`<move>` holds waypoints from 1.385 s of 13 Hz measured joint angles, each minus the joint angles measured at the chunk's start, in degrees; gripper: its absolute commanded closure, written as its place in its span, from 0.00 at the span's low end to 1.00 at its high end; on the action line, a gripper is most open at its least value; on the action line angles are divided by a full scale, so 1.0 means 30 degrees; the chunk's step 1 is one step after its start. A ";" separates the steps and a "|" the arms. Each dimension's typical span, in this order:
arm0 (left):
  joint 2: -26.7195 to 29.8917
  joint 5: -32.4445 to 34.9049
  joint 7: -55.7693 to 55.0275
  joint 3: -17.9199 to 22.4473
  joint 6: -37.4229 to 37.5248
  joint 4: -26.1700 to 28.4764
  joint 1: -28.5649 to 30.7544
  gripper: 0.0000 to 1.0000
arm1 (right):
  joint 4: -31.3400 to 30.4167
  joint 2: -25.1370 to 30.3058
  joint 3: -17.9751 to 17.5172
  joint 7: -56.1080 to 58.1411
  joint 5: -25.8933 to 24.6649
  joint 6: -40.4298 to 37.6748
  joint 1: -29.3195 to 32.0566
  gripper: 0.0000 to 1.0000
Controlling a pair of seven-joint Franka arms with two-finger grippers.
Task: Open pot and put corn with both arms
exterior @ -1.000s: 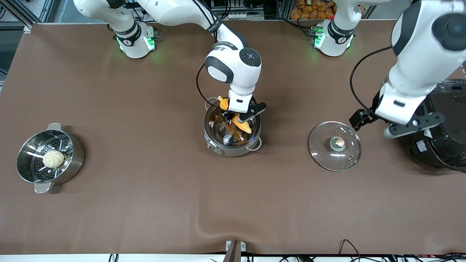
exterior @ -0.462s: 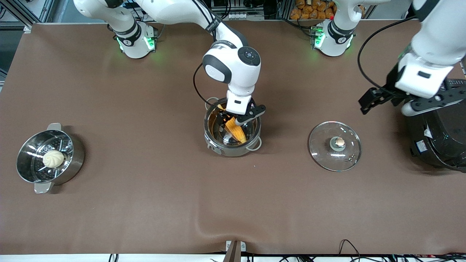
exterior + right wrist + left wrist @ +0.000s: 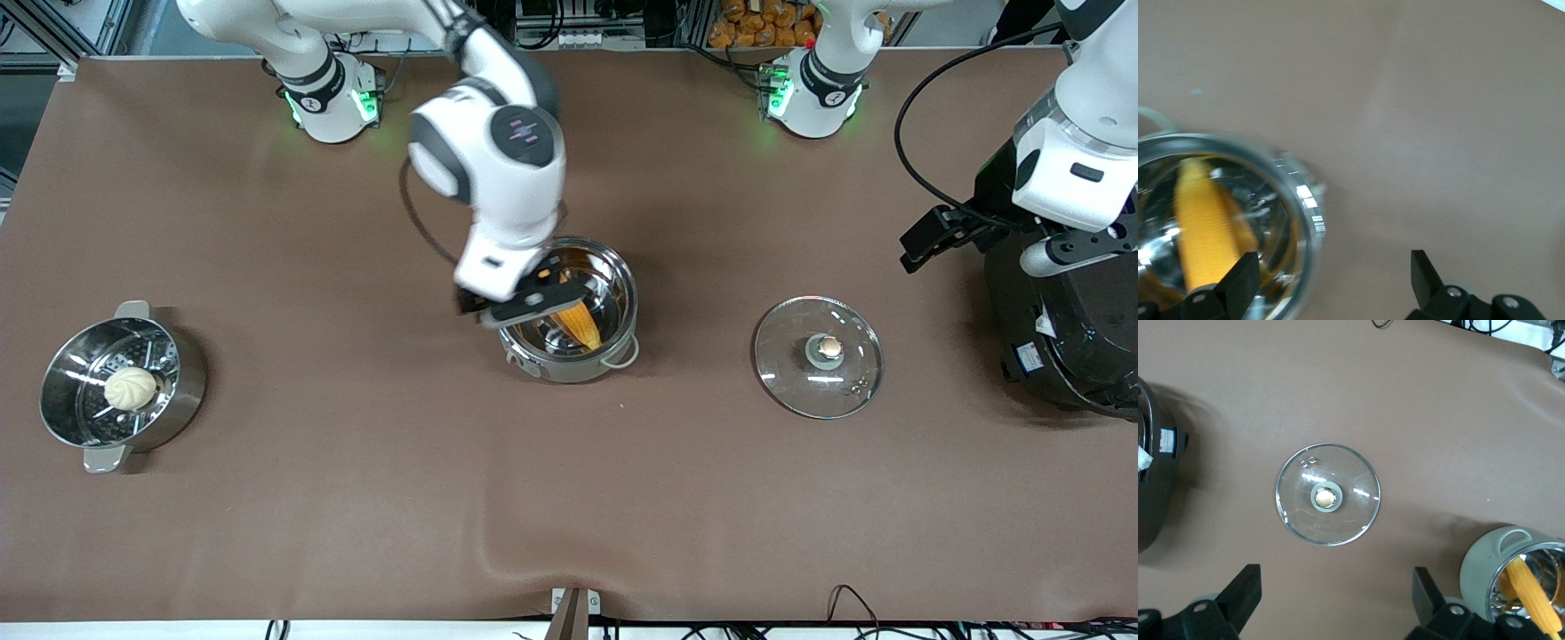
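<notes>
The steel pot [image 3: 613,351] stands open mid-table with the yellow corn [image 3: 580,324] lying slanted inside it. My right gripper [image 3: 520,307] is open and empty over the pot's rim on the side toward the right arm's end. In the right wrist view the corn [image 3: 1205,220] lies inside the pot rim [image 3: 1308,213], and the right gripper [image 3: 1335,283] hangs partly over bare table. The glass lid [image 3: 845,382] with its copper knob [image 3: 829,347] lies flat on the table beside the pot. My left gripper [image 3: 1022,249] is open and empty, up beside the rice cooker. The left wrist view shows the left gripper [image 3: 1337,600], the lid [image 3: 1328,495], the pot [image 3: 1485,567] and the corn [image 3: 1533,593].
A steel steamer pot [image 3: 182,391] holding a white bun [image 3: 131,388] stands toward the right arm's end. A big black rice cooker [image 3: 1067,329] stands at the left arm's end, under the left arm. Cables run along the table's near edge.
The right gripper let go of the corn, which now lies in the pot, and moved up toward the right arm's end. The left gripper rose away from the lid toward the rice cooker.
</notes>
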State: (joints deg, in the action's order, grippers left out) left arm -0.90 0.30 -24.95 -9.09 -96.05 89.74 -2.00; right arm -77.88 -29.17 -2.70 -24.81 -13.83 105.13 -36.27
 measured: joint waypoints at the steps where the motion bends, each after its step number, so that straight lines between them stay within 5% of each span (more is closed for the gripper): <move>1: 0.0000 -0.0016 0.0711 0.0166 0.0178 0.0002 0.0002 0.00 | -0.0028 0.0106 0.0018 0.0142 0.0031 -0.0618 0.0958 0.00; 9: 0.0360 -0.0034 0.4875 0.1646 0.1195 0.0218 0.0037 0.00 | -0.0173 0.1695 0.0066 0.6868 0.2472 -0.2903 0.9043 0.00; 18: 0.0677 0.0029 0.5614 0.2055 0.1867 0.0285 -0.0037 0.00 | -0.3170 0.9121 -0.0191 0.7461 0.4184 -0.6674 1.1492 0.00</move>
State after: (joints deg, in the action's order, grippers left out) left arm 1.13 0.39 -8.11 -2.93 -90.45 90.59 -2.11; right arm -87.39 -1.81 -3.27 -2.43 -1.28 85.11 -1.80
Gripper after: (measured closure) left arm 0.000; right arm 0.000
